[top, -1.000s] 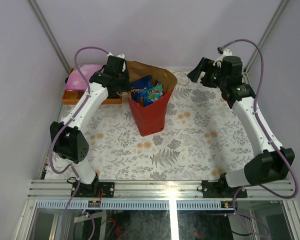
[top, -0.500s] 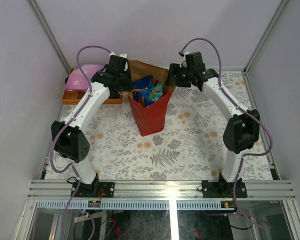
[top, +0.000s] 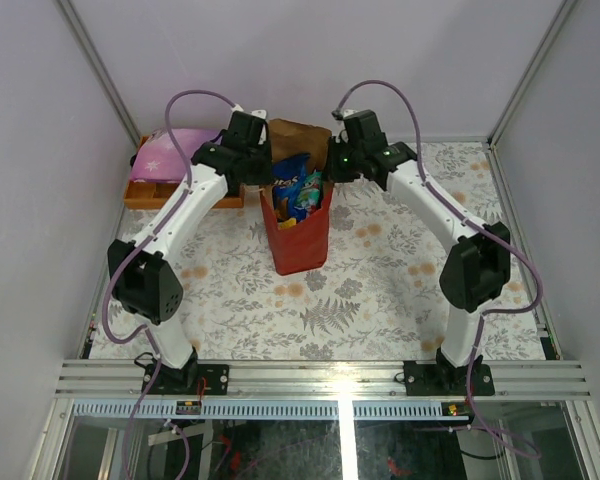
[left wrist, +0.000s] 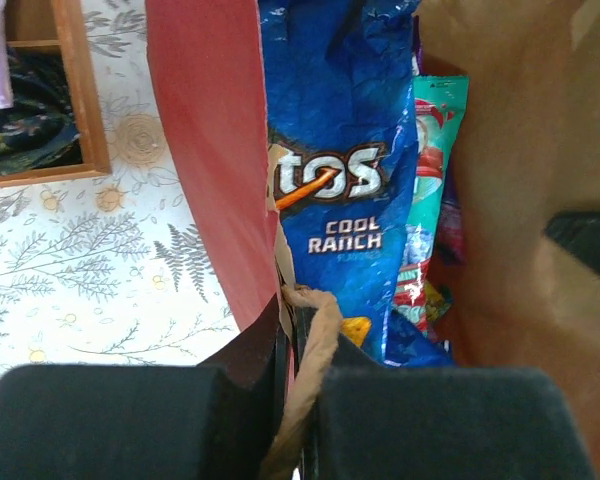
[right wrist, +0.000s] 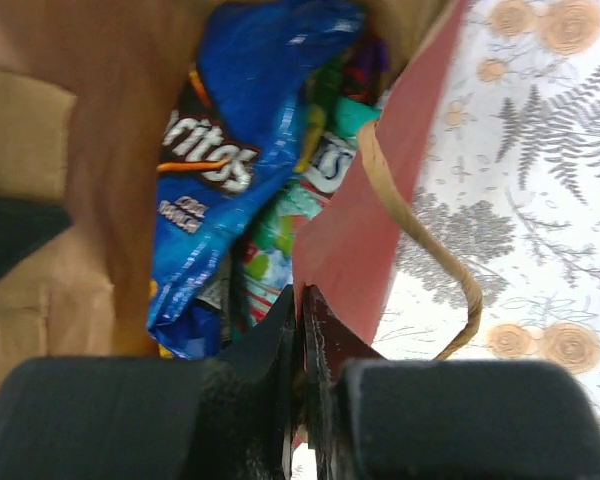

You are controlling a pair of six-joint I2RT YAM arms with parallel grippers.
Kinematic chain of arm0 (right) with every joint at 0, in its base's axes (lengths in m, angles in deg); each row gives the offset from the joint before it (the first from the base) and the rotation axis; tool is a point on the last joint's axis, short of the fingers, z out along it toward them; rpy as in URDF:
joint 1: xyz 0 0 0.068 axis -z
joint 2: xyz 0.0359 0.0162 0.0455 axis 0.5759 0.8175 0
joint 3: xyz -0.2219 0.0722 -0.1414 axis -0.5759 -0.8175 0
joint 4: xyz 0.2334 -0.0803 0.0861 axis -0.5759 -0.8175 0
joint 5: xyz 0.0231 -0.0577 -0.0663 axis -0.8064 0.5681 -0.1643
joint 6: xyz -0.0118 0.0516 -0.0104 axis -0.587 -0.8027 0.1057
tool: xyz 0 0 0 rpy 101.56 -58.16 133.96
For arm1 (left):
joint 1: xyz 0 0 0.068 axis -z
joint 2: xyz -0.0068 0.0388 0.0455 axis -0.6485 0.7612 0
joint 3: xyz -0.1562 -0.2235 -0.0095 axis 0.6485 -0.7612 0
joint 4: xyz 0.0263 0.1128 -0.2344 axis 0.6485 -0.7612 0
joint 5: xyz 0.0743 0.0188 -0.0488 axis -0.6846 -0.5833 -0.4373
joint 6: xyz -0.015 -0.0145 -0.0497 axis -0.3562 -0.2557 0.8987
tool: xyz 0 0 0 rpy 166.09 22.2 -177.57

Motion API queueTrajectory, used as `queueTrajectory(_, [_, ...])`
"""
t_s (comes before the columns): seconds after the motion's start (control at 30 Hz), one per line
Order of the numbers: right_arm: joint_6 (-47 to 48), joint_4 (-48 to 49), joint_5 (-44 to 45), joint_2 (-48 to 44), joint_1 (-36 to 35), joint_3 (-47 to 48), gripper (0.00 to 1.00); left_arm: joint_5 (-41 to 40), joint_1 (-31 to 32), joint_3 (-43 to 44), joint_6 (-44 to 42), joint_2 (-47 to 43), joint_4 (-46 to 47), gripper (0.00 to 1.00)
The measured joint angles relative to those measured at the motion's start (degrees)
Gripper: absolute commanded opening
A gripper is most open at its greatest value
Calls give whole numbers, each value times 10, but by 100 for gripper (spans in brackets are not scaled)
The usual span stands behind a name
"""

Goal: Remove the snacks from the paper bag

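**Both grippers pinch the bag's rim, snacks inside**

The paper bag (top: 300, 240) stands upright on the flowered table (top: 380, 290), toward the back and between the two arms, with its mouth spread open. Inside it the blue Doritos bag (left wrist: 340, 150) stands on end. A teal-green packet (left wrist: 435, 150) sits just beside it, and other small packets are half hidden lower down.

The left gripper (left wrist: 292, 325) is pressed together on the bag's left wall at the rim, with a cord handle (left wrist: 318, 330) running down between its fingers alongside the red paper. The right gripper (right wrist: 298, 315) is likewise closed, pinching the right wall, and that side's cord loop (right wrist: 420, 235) hangs free outside.

Both arms reach forward and bend inward, so the wrists come to the bag's mouth from opposite sides. At the back left lies an orange tray (top: 140, 192) carrying a pink-purple starry pouch (top: 175, 148).
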State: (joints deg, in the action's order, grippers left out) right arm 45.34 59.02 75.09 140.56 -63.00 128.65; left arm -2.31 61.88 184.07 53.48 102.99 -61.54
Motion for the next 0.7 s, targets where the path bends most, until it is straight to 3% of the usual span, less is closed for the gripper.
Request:
queueTrajectory(0.27, [3, -37, 19, -2, -45, 7, 9, 5, 43, 8, -33, 5, -17, 0])
queueTrajectory(0.5, [-1, -19, 36, -107, -44, -111, 14, 66, 50, 9, -69, 0, -29, 0])
queueTrajectory(0.57, [-2, -32, 34, -146, -48, -141, 29, 84, 55, 9, -78, -5, -39, 0])
queueTrajectory(0.7, [5, -43, 32, -213, -59, -161, 89, 103, 72, -3, -87, -27, -43, 4])
